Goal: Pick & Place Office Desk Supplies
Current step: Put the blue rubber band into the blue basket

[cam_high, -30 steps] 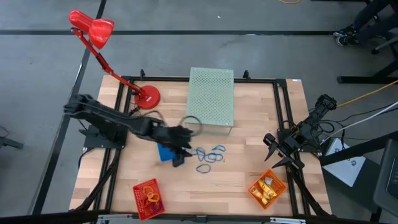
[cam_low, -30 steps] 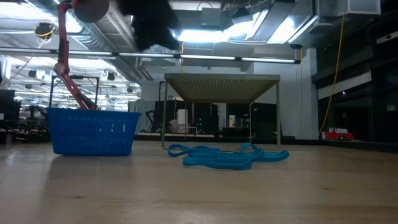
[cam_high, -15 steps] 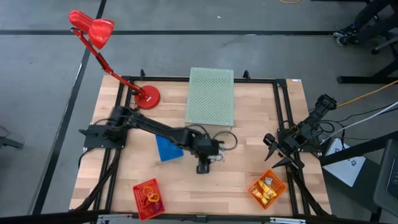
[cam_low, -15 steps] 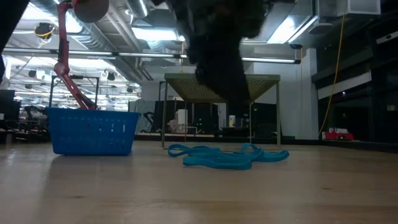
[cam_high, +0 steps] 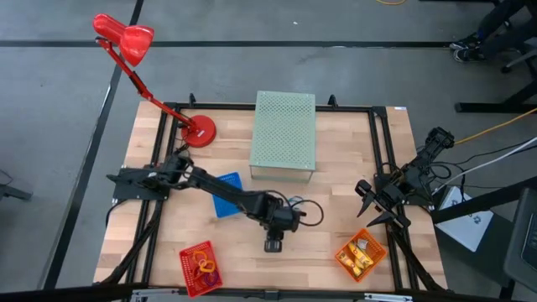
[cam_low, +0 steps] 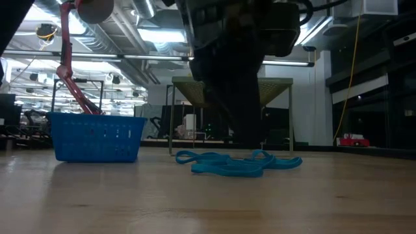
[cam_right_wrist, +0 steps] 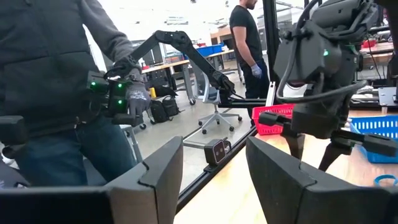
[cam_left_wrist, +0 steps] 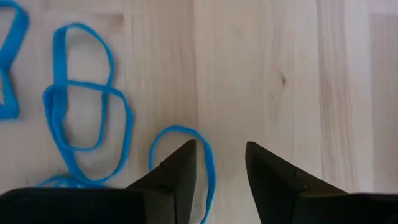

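Jaws of the left gripper (cam_left_wrist: 219, 163) stand parted with nothing between them, pointing down at the table (cam_high: 336, 243) just beside the blue rubber bands (cam_left_wrist: 84, 118), one finger's tip above a loop. The bands lie loose right of the blue basket (cam_high: 225, 194). The right gripper (cam_high: 367, 204), also parted and empty, waits at the table's right edge.

The left arm (cam_high: 252, 201) seemingly hides most blue loops (cam_left_wrist: 84, 118) from above.
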You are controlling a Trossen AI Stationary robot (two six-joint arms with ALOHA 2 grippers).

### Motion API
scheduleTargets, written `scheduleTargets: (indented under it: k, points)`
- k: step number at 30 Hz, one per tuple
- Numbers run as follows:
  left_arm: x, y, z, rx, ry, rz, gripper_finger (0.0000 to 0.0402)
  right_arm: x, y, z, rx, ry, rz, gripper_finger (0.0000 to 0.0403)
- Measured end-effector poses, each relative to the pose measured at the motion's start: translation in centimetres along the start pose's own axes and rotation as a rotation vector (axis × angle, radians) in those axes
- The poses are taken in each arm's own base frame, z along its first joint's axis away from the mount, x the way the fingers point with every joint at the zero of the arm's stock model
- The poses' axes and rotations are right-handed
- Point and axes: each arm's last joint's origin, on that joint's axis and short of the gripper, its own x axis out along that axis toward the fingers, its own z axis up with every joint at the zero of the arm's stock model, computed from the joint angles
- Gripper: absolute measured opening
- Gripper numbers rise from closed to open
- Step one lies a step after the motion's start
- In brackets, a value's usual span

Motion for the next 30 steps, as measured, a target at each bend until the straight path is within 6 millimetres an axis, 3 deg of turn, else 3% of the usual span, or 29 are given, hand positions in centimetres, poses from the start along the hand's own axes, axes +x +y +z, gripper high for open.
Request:
scheduleTargets:
  k: [6,14,18,21,26,30]
  points:
    - [0.2,-0.3,-0.3,-0.052,0.016,0.003,0.0139,0.0,0.0,0.0,0.000,0.000,0.000,0.0178]
    - [2.7,0.2,-1.2,-0.101,0.085,0.029,0.0141,0.0,0.0,0.0,0.000,0.000,0.000,0.0178]
    - [2.9,0.3,-1.2,-0.131,0.077,0.066,0.0138,0.0,0.0,0.0,0.000,0.000,0.000,0.0178]
    - [3.0,0.4,-1.2,-0.138,0.077,0.071,0.0109,0.0,0.0,0.0,0.000,0.000,0.000,0.0178]
    - [3.0,0.4,-1.3,-0.179,0.114,0.002,0.0016,0.0,0.0,0.0,0.000,-0.001,0.000,0.0178]
    - [2.6,0.6,-1.1,-0.200,0.105,-0.027,0.0005,0.0,0.0,0.0,0.000,0.000,0.001,0.0178]
